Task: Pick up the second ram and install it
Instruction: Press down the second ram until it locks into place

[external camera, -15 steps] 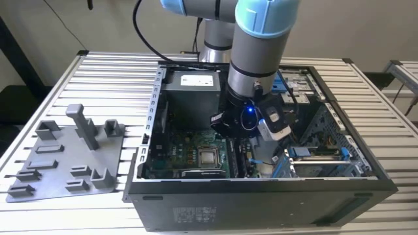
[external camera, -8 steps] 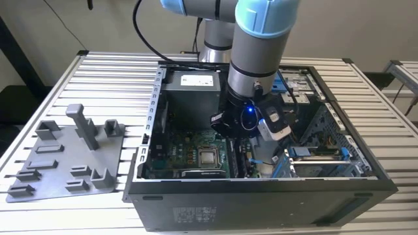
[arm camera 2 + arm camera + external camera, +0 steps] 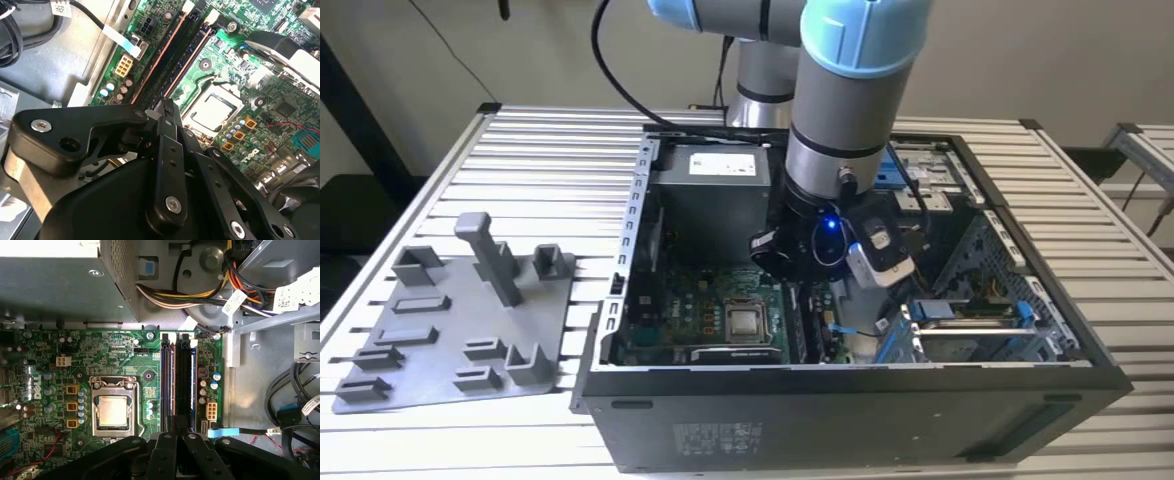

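While the gripper (image 3: 172, 432), just right of centre in the exterior view, had its fingers drawn together with anything between them hidden from me, the second ram (image 3: 185, 385) seemed to stand in its slot just ahead, so I judged a straight, even downward push best.

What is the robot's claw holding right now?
It cannot be told. The gripper sits right over the ram slots on the motherboard, and its own body hides anything between the tips.
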`<state>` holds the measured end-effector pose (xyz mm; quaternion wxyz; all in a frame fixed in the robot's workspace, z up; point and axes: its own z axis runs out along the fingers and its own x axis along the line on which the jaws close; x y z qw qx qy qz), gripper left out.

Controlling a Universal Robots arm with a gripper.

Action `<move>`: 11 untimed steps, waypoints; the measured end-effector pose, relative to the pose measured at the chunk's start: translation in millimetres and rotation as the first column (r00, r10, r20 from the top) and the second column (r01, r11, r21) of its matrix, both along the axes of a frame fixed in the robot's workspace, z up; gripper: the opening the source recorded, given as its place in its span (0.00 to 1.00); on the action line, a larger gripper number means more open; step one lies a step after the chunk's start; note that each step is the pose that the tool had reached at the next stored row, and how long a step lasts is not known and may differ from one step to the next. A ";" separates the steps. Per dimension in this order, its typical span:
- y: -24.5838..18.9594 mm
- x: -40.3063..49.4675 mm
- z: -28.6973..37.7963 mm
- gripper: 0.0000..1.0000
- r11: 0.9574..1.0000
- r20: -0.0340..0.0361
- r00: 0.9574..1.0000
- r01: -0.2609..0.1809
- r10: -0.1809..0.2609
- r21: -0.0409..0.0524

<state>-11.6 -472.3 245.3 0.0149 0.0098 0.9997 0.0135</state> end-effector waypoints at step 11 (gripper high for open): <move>-0.1 0.4 0.1 0.11 0.999 -0.002 0.999 -0.053 0.053 0.001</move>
